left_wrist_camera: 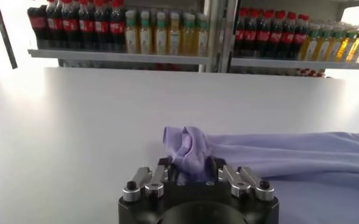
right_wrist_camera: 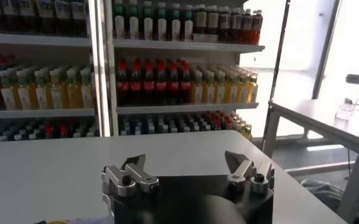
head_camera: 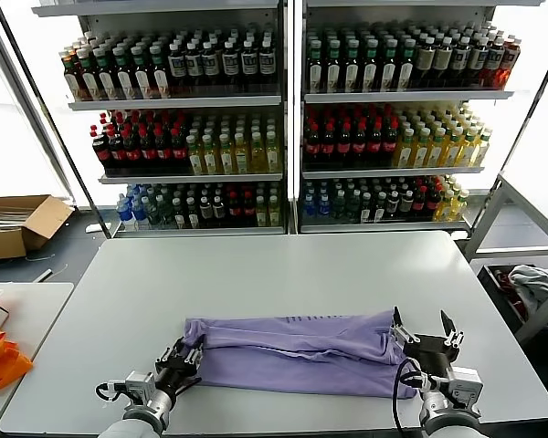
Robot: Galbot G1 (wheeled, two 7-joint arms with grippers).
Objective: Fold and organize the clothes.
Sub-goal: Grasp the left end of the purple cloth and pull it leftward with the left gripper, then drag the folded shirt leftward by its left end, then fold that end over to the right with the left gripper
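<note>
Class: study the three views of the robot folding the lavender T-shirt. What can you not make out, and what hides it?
- T-shirt: print and neck label folded out of sight, head view.
- Left claw: cloth bunched between its fingers hides whether it grips, left wrist view.
- Right claw: the shirt is out of its wrist view.

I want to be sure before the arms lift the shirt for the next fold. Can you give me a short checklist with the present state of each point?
1. Left gripper has the left end of the lavender T-shirt between its fingers: ok, cloth is bunched there.
2. Left grip fully closed and firm: cannot tell.
3. Right gripper holds the shirt's right end: not ok; it is open, above the cloth, holding nothing.
4. Shirt lies as a long folded band on the table: ok.
5. Shirt clear of the table's near edge: ok.
</note>
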